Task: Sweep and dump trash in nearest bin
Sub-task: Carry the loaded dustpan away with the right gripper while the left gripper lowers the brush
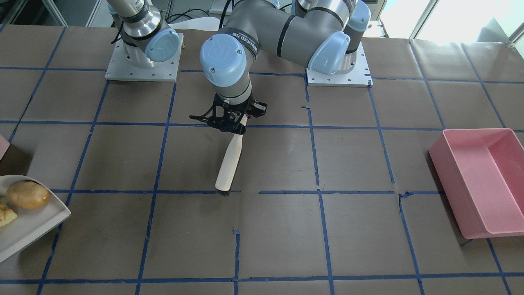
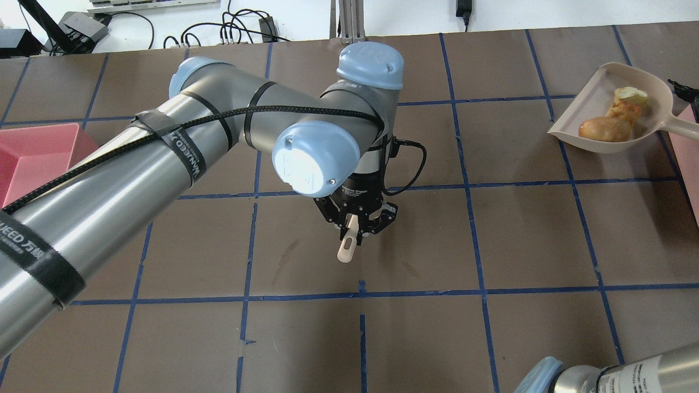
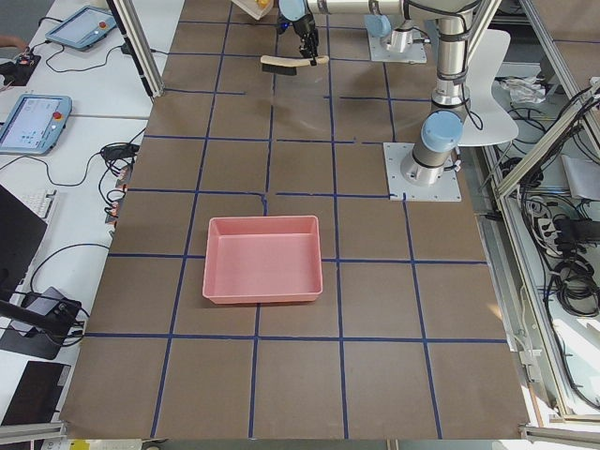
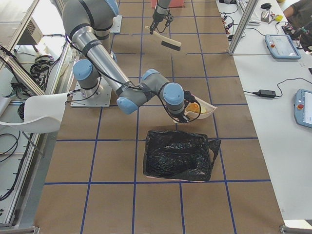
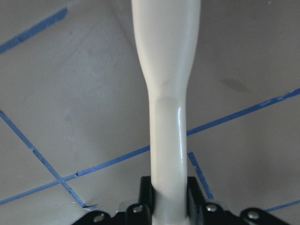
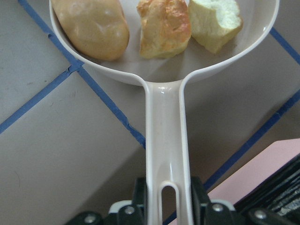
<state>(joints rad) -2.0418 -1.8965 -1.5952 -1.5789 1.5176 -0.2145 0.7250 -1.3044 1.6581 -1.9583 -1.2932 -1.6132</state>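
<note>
Three trash lumps (image 6: 164,28) sit abreast in the dustpan (image 6: 157,72) the right tool (image 6: 167,192) grips; left tool (image 5: 168,190) grips the brush (image 1: 228,164).

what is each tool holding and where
The left tool holds the brush by its handle end; the right tool holds the dustpan by its handle.

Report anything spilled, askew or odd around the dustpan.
Nothing stands out: the tan potato-shaped lump, orange-brown crusty chunk and pale yellow-green chunk all lie inside the beige plastic dustpan, none on the brown paper-covered table.
</note>
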